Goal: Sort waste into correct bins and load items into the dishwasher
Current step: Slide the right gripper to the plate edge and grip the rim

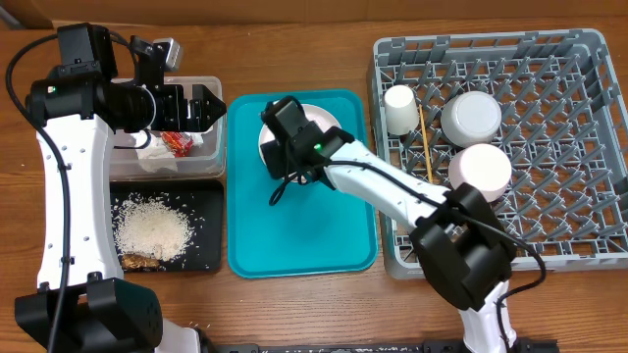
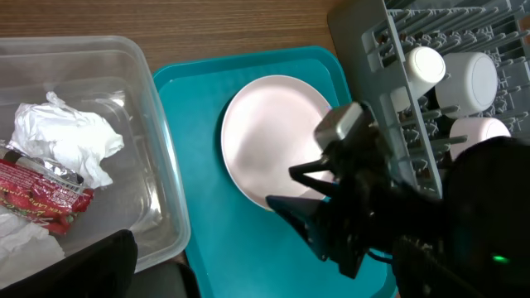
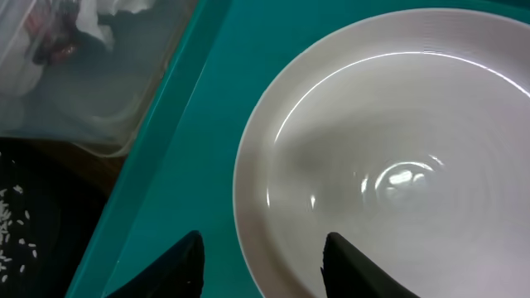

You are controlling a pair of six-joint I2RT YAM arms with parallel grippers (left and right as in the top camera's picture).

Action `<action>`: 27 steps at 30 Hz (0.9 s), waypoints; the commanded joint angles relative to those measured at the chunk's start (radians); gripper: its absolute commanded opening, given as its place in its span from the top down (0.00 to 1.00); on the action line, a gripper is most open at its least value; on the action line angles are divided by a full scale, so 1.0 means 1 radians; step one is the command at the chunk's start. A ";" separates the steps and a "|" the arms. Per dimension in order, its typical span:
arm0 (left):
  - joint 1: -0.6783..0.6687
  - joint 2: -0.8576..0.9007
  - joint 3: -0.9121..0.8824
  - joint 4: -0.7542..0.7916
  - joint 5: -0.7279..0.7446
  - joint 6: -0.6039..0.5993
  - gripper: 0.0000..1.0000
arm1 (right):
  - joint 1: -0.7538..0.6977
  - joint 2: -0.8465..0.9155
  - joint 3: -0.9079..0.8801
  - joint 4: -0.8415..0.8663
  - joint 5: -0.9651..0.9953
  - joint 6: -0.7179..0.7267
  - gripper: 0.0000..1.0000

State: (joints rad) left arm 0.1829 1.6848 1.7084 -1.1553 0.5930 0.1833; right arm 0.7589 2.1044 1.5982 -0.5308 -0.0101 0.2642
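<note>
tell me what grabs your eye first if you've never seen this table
The teal serving tray in the middle stands out, with a pale pink plate on it and the right claw open astride the plate's rim. To the right, a grey dish rack holds a white bowl, a pinkish bowl and a white cup. To the left, white rice lies in a black tray.

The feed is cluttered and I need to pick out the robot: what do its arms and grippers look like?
The left arm and right arm have white shell links joined by black joint housings, with thin black cables running alongside. The left gripper and right gripper are black with pointed, wedge-shaped fingers. A small green light glows near the right wrist.
</note>
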 commanded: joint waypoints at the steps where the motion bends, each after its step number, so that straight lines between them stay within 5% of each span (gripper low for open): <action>1: -0.007 -0.008 0.026 0.001 -0.002 -0.007 0.00 | 0.021 0.016 0.010 0.027 -0.011 -0.064 0.52; 17: -0.007 -0.008 0.026 0.001 -0.002 -0.007 0.00 | 0.049 0.126 0.009 0.092 -0.011 -0.064 0.57; 19: -0.007 -0.008 0.026 0.001 -0.002 -0.007 0.00 | 0.049 0.127 0.009 0.092 -0.010 -0.064 0.62; 22: -0.007 -0.008 0.026 0.001 -0.002 -0.007 0.00 | 0.049 0.127 0.009 0.091 -0.011 -0.063 0.87; 27: -0.007 -0.008 0.026 0.001 -0.002 -0.007 0.00 | 0.048 0.127 0.009 0.065 -0.010 -0.063 0.88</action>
State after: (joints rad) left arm 0.1829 1.6848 1.7084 -1.1549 0.5930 0.1833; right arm 0.8059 2.2208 1.5982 -0.4530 -0.0216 0.2047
